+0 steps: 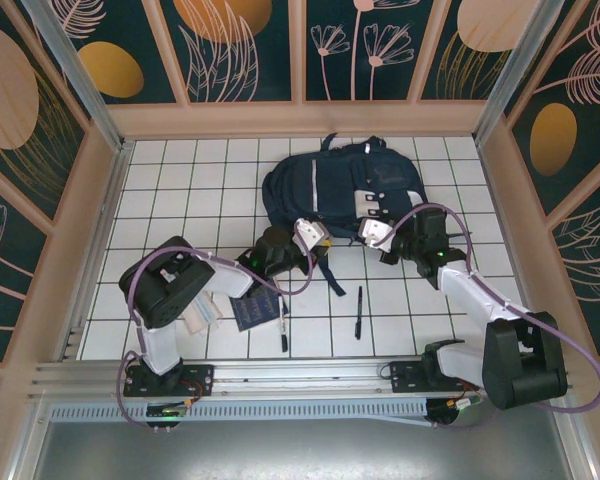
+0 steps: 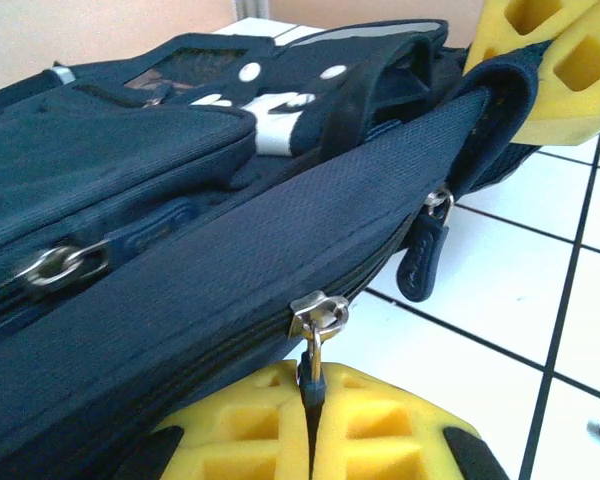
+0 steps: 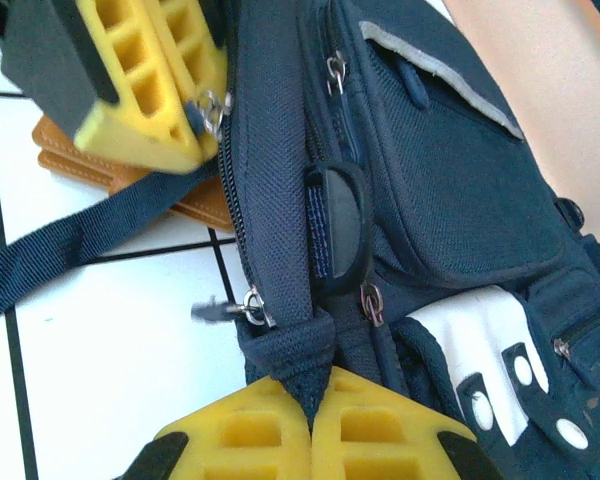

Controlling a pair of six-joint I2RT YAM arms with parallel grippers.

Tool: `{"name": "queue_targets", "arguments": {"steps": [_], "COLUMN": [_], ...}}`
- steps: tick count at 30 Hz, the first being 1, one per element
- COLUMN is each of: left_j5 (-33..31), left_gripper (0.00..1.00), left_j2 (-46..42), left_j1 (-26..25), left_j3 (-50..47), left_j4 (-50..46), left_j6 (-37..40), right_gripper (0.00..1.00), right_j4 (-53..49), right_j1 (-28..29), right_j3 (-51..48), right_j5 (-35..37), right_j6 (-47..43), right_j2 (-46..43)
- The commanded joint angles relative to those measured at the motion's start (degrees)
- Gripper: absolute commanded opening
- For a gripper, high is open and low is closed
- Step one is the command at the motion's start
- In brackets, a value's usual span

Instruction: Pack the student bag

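Student bag point(image 1: 330, 185) lies flat on the white tiled table point(image 1: 170, 180), far middle, with the front and its white-grey patch facing up. You've got both grippers on its near edge, close to each other.

Left gripper point(image 2: 312, 405): jaws are pressed together on a zipper pull point(image 2: 313, 372). The pull hangs from a silver slider point(image 2: 318, 314) on the bag's side zip. You can't tell from the left wrist view how far that zip is open. A second pull point(image 2: 421, 262), a navy tab, dangles further along the same edge, above the tiles.

Right gripper point(image 3: 316, 410): jaws are pinched tight on a fold of navy fabric at the bag's edge, just below a dark webbing loop point(image 3: 338, 225). In the right wrist view the left gripper's yellow pads come in from the upper left, with the metal pull between them.

A dark strap point(image 3: 70, 255) runs from the bag out across the tiles. It crosses a tan flat item point(image 3: 80, 160) that sits partly under the bag's edge. You can't tell what that item is.

On the near tiles in the top view, clear of the bag:
- Two pens point(image 1: 283, 326) point(image 1: 359, 312), between the arms.
- A dark booklet point(image 1: 250, 312), just beside the left pen.
- A pale packet point(image 1: 202, 312) against the left arm, too small to identify.
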Motion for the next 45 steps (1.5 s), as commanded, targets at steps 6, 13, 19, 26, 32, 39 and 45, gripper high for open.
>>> {"name": "queue_targets", "arguments": {"steps": [6, 13, 19, 26, 32, 39, 45], "left_j5": [0.9, 6.24, 9.46, 10.95, 10.42, -2.53, -7.91], "left_gripper": [0.0, 0.0, 0.0, 0.0, 0.0, 0.0, 0.0], "left_j2": [-8.81, -11.5, -10.36, -10.42, -11.18, -13.67, -14.01], "left_j1": [3.18, 3.15, 3.11, 3.09, 3.09, 5.06, 10.92], "left_j3": [-3.03, -0.94, 1.31, 1.89, 1.51, -0.91, -1.23], "left_j4": [-9.31, -15.63, -17.49, -17.16, -14.59, -15.64, -19.37], "left_j6": [2.26, 3.42, 3.57, 2.3, -0.67, 0.69, 1.6], "right_gripper": [0.0, 0.35, 0.58, 0.61, 0.58, 0.0, 0.0], "right_j4": [4.6, -2.53, 1.06, 11.98, 12.6, 6.44, -0.74], "right_j1": [-4.83, -4.13, 5.3, 9.13, 13.3, 12.94, 6.12], "right_j3": [-2.97, 1.07, 1.55, 1.16, 4.37, 2.98, -0.1], "right_j5": [11.01, 4.32, 2.4, 2.37, 3.81, 15.7, 9.93], "right_j6": [-3.52, -3.0, 3.81, 10.29, 9.74, 2.29, -3.32], "right_j2": [0.44, -0.17, -1.97, 5.59, 13.61, 11.05, 4.22]}}
